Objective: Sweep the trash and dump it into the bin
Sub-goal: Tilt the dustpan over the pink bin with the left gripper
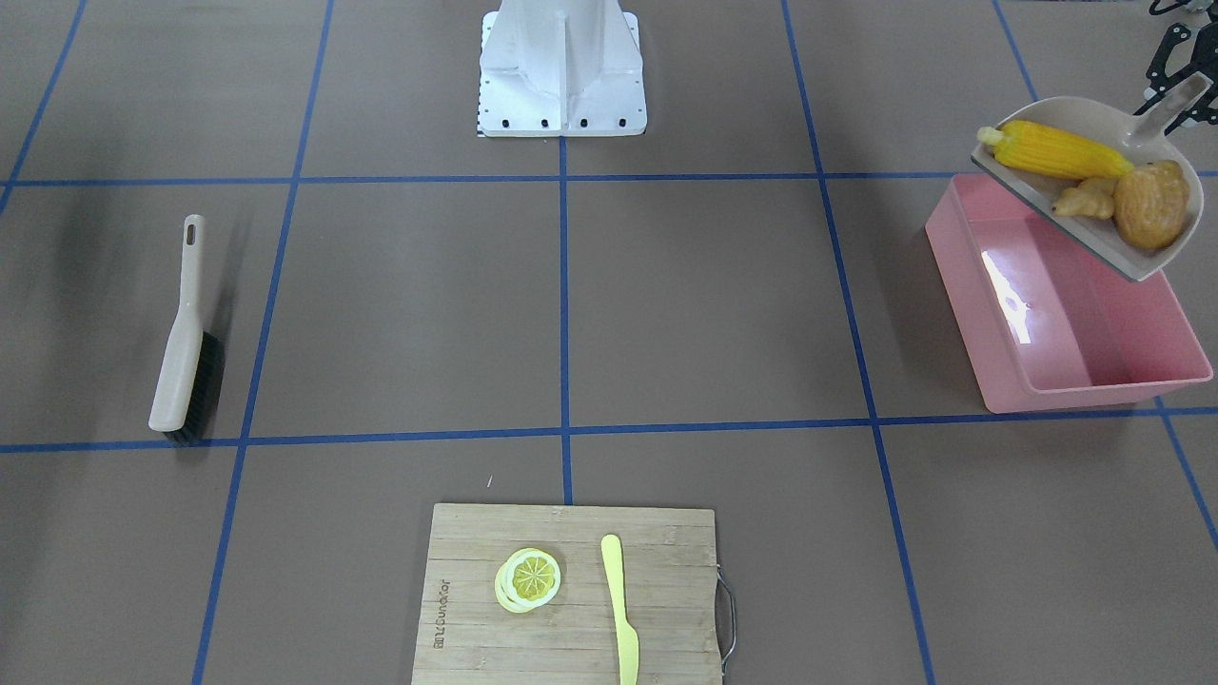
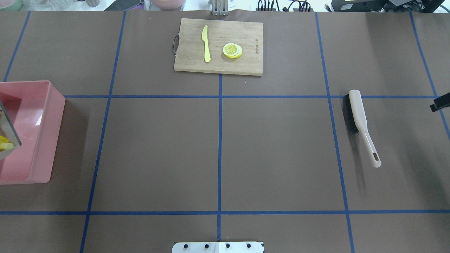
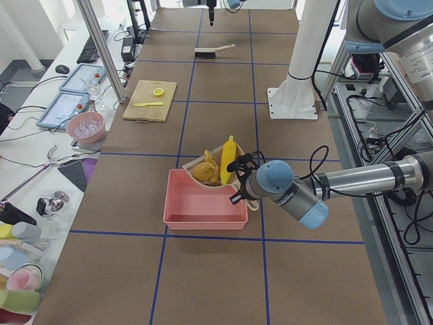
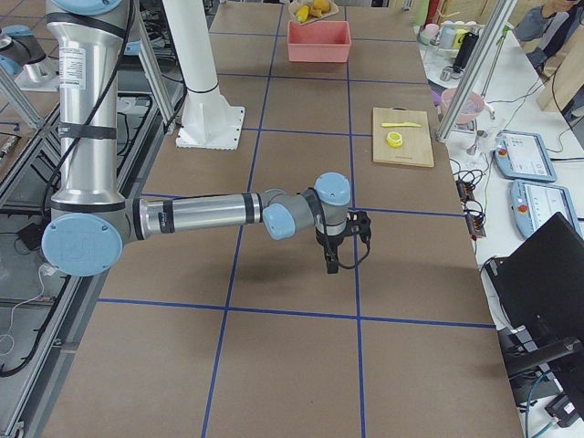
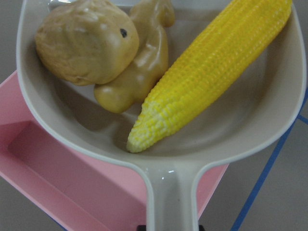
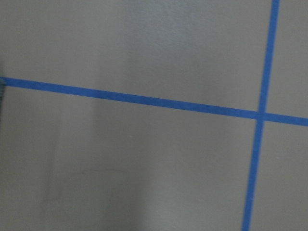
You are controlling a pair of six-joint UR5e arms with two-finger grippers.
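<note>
My left gripper (image 1: 1178, 90) is shut on the handle of the beige dustpan (image 1: 1075, 119) and holds it tilted over the robot-side end of the pink bin (image 1: 1075, 333). The trash lies in the pan: a yellow corn cob (image 1: 1051, 150), a tan ginger root (image 1: 1085, 198) and a brown potato (image 1: 1151, 203). The left wrist view shows the corn (image 5: 216, 72), ginger (image 5: 139, 72) and potato (image 5: 84, 41) close up, with the bin (image 5: 72, 183) below. The bin's inside looks bare. My right gripper (image 2: 440, 103) hangs above the table near the right edge; it is open.
A beige brush (image 2: 360, 119) with black bristles lies on the table to the right. A wooden cutting board (image 2: 190, 59) at the far edge carries a lemon slice (image 2: 232, 50) and a yellow knife (image 2: 206, 44). The white robot base (image 1: 561, 76) stands at the near edge.
</note>
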